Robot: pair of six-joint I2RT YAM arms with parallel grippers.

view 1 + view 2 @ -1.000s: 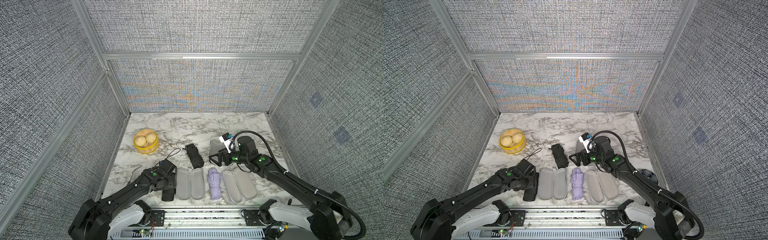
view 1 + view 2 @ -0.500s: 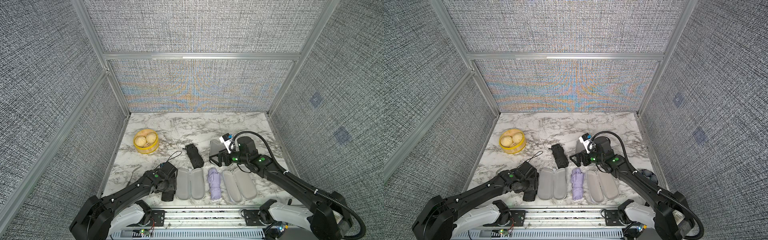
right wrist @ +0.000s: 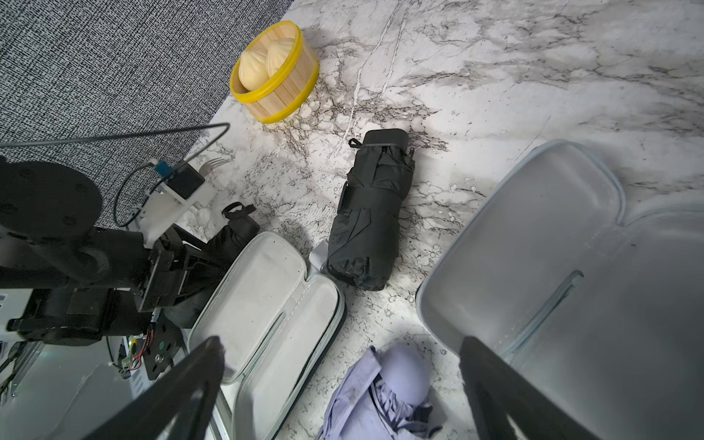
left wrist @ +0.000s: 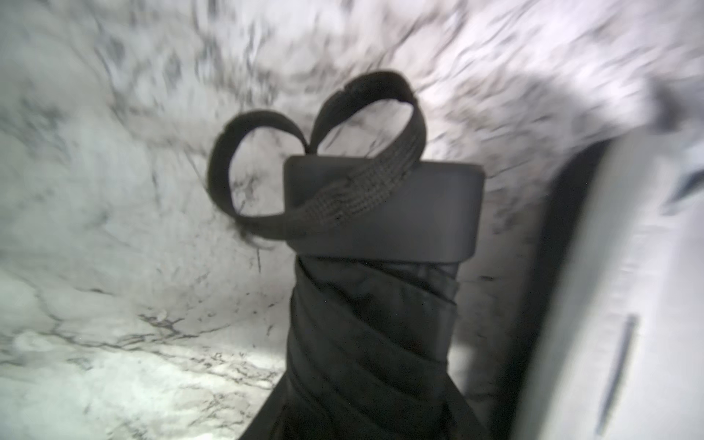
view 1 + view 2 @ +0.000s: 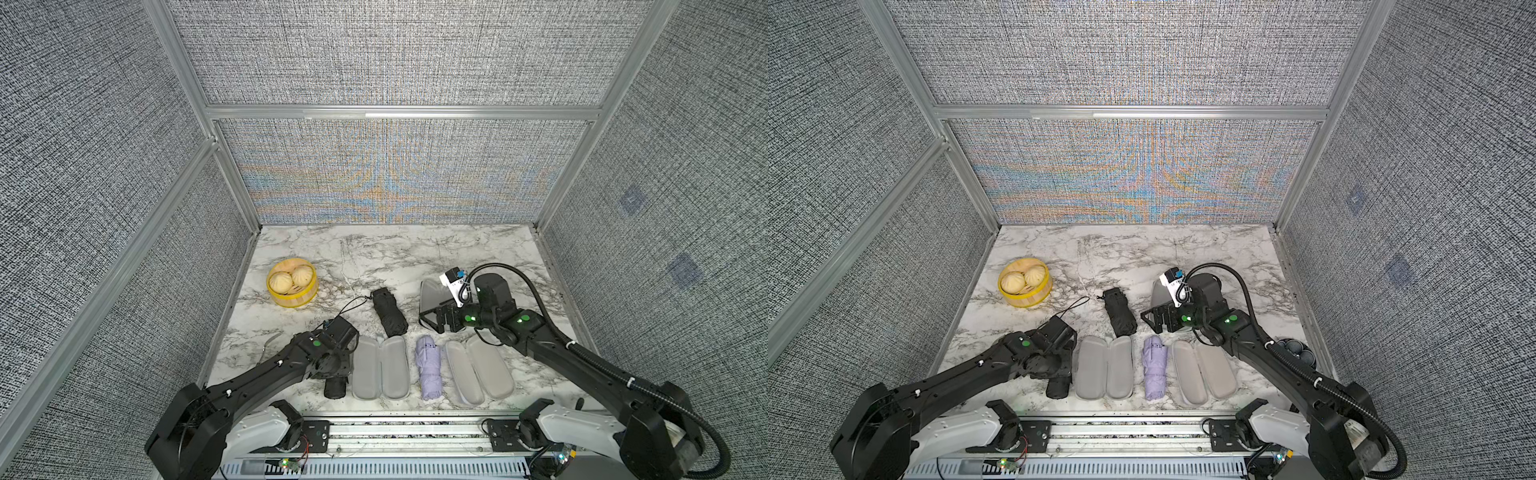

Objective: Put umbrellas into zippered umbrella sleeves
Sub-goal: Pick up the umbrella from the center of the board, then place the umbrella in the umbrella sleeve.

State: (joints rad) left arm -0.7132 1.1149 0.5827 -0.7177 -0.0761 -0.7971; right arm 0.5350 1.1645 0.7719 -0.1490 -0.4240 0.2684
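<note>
Black umbrella (image 5: 335, 388) (image 5: 1057, 390) (image 4: 373, 324) (image 3: 232, 232): lies on the marble tabletop (image 5: 374, 257) near the front edge, one end poking out from under the left gripper (image 5: 334, 370) (image 5: 1059, 368). Shows a flat handle cap and a looped woven strap (image 4: 324, 152) in the blurred left wrist view.

Left gripper: sits low over that umbrella, straddling it. Fingers hidden under the wrist body, so cannot tell whether clamped on the fabric or only around it.

First sleeve (image 5: 379, 368) (image 5: 1104, 368) (image 3: 266, 301): lies just beside the umbrella, spread open flat, both grey halves up and bare.

Second black umbrella (image 5: 388, 312) (image 5: 1119, 312) (image 3: 371, 221): rests further back, slanted, its near end close to the first sleeve's back edge.

Lavender umbrella (image 5: 428, 368) (image 5: 1154, 368) (image 3: 381, 396): lies at the front between the first sleeve and the second sleeve (image 5: 478, 370) (image 5: 1204, 372), also open flat with nothing inside.

Third sleeve (image 5: 430, 295) (image 5: 1158, 295) (image 3: 533, 266): stands open further back on the right, grey inside showing, partly behind the right gripper (image 5: 436, 324) (image 5: 1160, 321) (image 3: 341, 343).

Right gripper: hangs by the third sleeve with fingers spread wide and nothing between them; contact with the sleeve unclear.

Yellow steamer basket (image 5: 291, 299) (image 5: 1023, 301) (image 3: 282, 103): stands at the back left with two buns (image 5: 281, 282) in it, well apart from the sleeves.
</note>
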